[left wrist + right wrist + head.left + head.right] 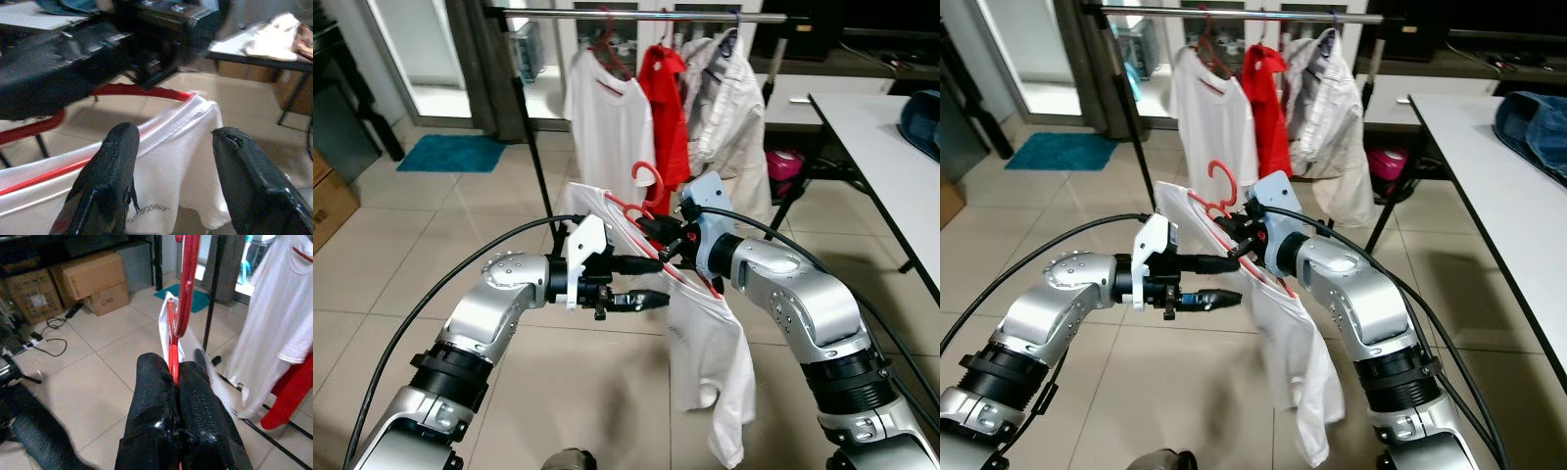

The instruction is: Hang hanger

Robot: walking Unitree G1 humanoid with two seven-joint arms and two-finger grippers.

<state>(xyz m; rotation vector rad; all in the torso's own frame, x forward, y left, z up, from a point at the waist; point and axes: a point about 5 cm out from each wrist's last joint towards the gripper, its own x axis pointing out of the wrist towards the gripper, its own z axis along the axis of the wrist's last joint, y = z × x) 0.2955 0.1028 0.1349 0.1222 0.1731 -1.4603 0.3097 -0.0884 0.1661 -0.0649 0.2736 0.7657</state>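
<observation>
My right gripper is shut on the neck of a red hanger that carries a white T-shirt. The shirt hangs in front of me, well short of the rack. In the right wrist view the fingers pinch the hanger just below its hook. My left gripper is open beside the shirt's left shoulder. The left wrist view shows its two fingers spread in front of the white cloth and the red hanger arm. The clothes rail runs across the top.
On the rail hang a white T-shirt on a red hanger, a red shirt and a pale shirt. The rack's black upright stands at left. A white table runs along the right. A teal mat lies on the tiled floor.
</observation>
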